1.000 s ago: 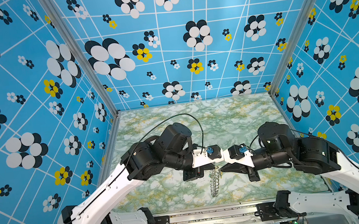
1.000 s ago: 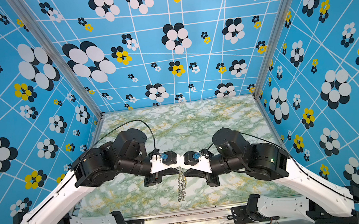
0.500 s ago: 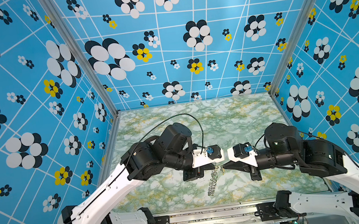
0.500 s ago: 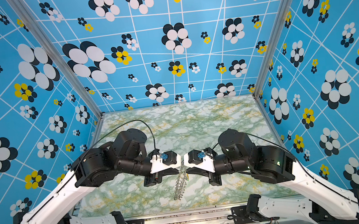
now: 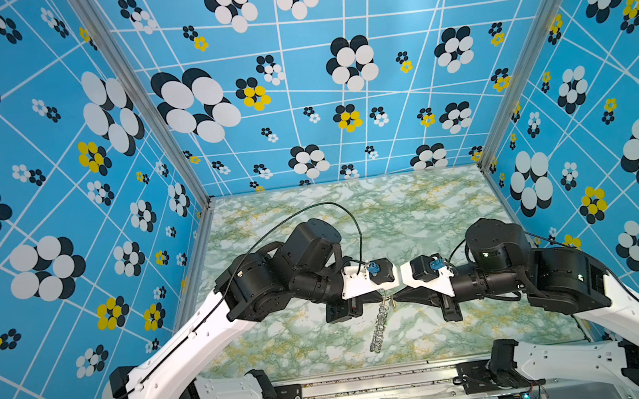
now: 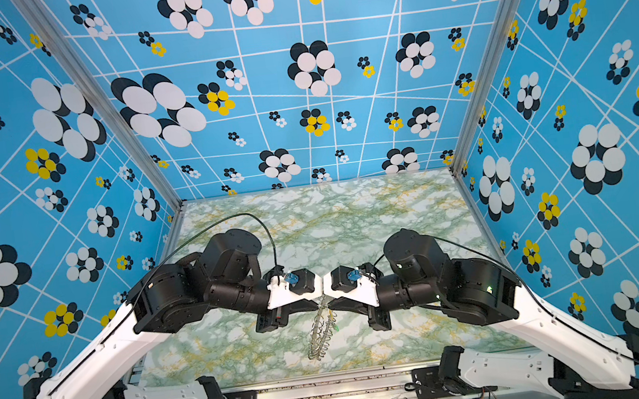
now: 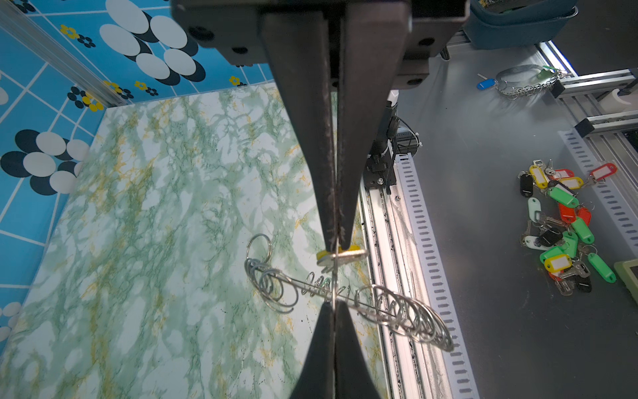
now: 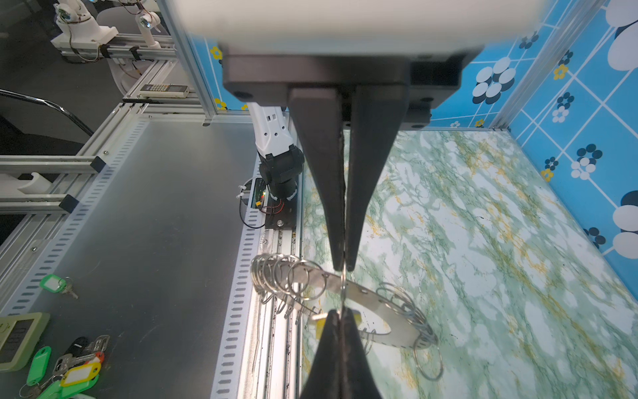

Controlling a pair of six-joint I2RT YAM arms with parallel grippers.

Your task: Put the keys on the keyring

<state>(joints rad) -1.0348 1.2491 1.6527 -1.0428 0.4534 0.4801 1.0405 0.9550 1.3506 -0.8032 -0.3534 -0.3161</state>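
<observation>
You see the keyring hanging edge-on just below the middle of both top views, above the marble tabletop, its lower end toward the near rail. Above it, the left gripper and right gripper meet tip to tip, each clenched. In the left wrist view your left pincer pinches a thin wire at the ring, beside a yellow key tag. Your right pincer grips at the yellow tag.
</observation>
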